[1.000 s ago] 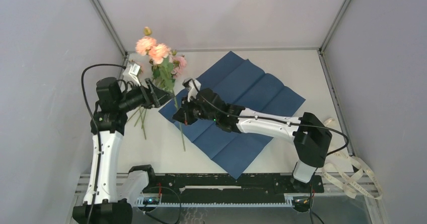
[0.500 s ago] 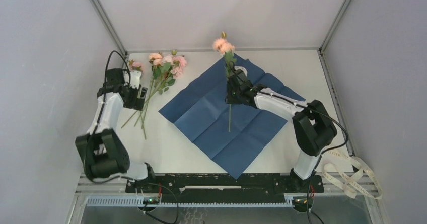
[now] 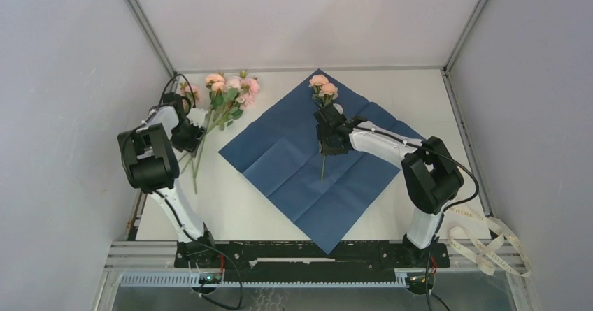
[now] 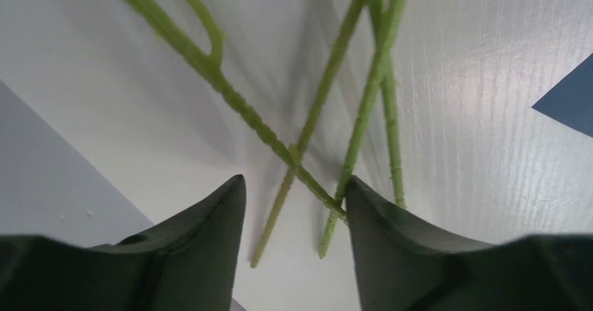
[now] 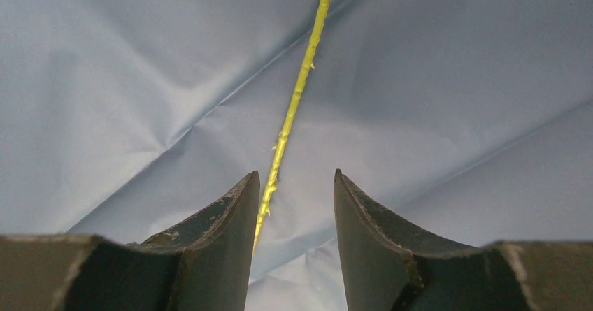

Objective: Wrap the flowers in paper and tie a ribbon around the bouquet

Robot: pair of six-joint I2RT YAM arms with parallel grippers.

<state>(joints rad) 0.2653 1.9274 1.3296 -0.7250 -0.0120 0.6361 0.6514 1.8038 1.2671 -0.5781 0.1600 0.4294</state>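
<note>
On paper (image 3: 280, 158) ctr: 1 flower (image 3: 322, 87) lying.

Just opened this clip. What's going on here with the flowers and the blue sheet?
One rose stem lies on the spread-out paper, and the right pincer is open over it. The left pincer is open above the stems of the other flowers, which lie on the table left of the paper. Nothing is wrapped yet. The ribbon lies untouched off to the right.
</note>
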